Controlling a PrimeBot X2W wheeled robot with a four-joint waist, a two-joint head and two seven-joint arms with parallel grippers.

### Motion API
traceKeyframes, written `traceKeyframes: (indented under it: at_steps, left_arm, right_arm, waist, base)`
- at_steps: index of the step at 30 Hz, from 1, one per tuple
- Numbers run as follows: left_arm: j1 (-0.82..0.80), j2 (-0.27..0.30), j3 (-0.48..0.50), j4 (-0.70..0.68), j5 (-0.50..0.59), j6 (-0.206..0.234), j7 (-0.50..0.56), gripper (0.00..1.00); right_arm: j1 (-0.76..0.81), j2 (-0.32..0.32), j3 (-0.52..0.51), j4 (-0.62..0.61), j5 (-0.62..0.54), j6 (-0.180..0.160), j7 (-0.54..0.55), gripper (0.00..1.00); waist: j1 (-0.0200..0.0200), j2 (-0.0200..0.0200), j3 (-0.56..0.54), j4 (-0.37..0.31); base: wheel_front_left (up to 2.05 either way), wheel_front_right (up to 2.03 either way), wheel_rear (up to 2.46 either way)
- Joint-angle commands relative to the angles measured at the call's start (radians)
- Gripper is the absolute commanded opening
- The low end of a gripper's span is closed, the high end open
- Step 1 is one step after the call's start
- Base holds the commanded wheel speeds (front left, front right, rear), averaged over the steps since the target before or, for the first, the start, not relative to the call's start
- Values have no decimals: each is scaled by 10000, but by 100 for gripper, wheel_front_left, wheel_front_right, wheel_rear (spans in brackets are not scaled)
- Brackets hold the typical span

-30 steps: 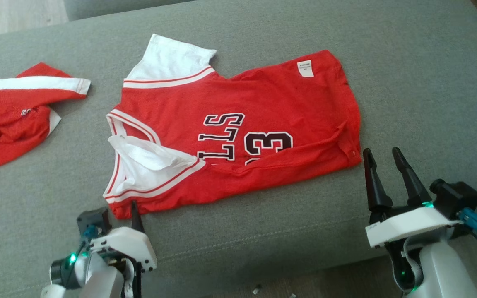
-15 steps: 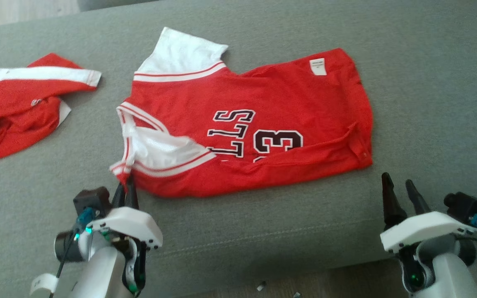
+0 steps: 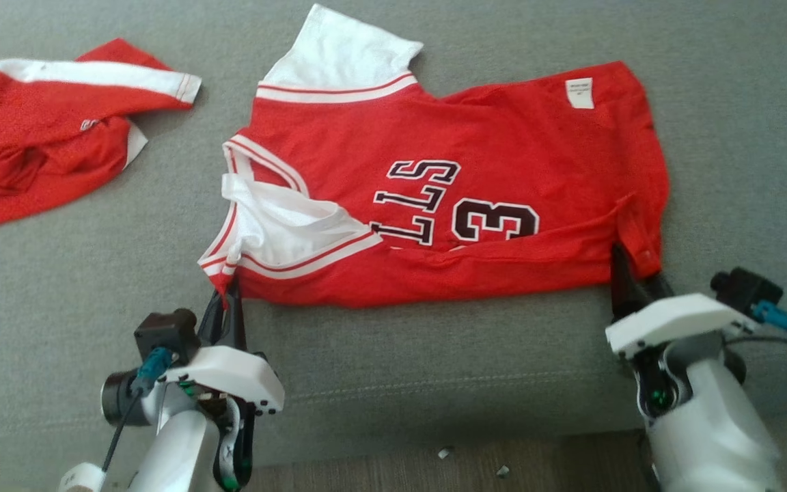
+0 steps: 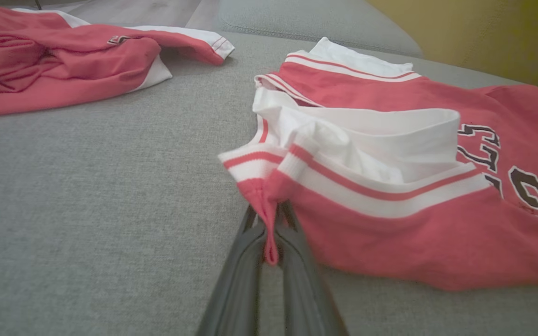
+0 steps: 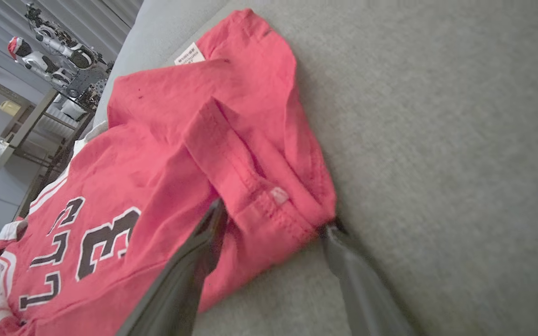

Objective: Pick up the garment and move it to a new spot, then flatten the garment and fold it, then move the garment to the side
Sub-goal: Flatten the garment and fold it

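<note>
Head view: the red jersey (image 3: 475, 184) lies in the middle of the sofa (image 3: 434, 383) with its near edge already folded over, so folding seems half done and the move aside remains. Left fingers (image 4: 243, 280) are clenched on its 7 o'clock shoulder corner; right fingers (image 5: 180, 280) straddle the 4 o'clock hem corner, released. Another red shirt (image 3: 45, 137) at 10 o'clock crowds that side.

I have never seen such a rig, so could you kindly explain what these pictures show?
This is a wheeled robot with two arms. One picture looks down from its head; the other two look along each hand's fingers. On the grey cushion lie a red jersey and, to its left, a second red garment. The left hand is shut on a corner of the jersey by its striped trim. The right hand is open, its fingers either side of the bottom corner.
</note>
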Motion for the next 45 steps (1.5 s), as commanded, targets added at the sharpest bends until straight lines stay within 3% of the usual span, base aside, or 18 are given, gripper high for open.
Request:
traceKeyframes:
  at_steps: [1, 22, 23, 24, 25, 35, 45]
  left_arm:
    - [-331, 79, 230, -381, 72, -9, -123, 0]
    - [-235, 75, 156, -578, -256, 255, -124, 0]
    - [-217, 75, 177, -557, -255, 257, -124, 0]
    - [-198, 75, 198, -539, -255, 262, -124, 0]
    - [-177, 75, 216, -523, -256, 265, -124, 0]
    - [339, 74, 393, -410, -371, 264, -124, 0]
    - [1105, 74, 211, -232, -388, 90, -124, 0]
  right_arm:
    - [-501, 46, 86, 130, -308, 63, -243, 100]
    - [-1349, 47, 641, 1683, -176, 63, -1431, 100]
    - [-1365, 47, 654, 1731, -185, 63, -1460, 89]
    - [-1378, 47, 663, 1778, -205, 63, -1486, 15]
    - [-1385, 47, 671, 1820, -242, 63, -1516, 0]
    - [-1193, -124, 640, 1873, -640, 63, -1576, 0]
    - [-758, -655, 1161, 1231, -362, 63, -626, 0]
  waist:
    - [0, 0, 90, 121]
    - [0, 0, -122, 44]
    - [0, 0, -151, 37]
    - [0, 0, -180, 32]
    - [0, 0, -214, 30]
    - [0, 0, -669, 69]
    - [0, 0, -1009, 223]
  base:
    - [0, 0, 0]
    - [0, 0, 0]
    - [0, 0, 0]
    - [0, 0, 0]
    - [0, 0, 0]
    - [0, 0, 0]
    - [0, 0, 0]
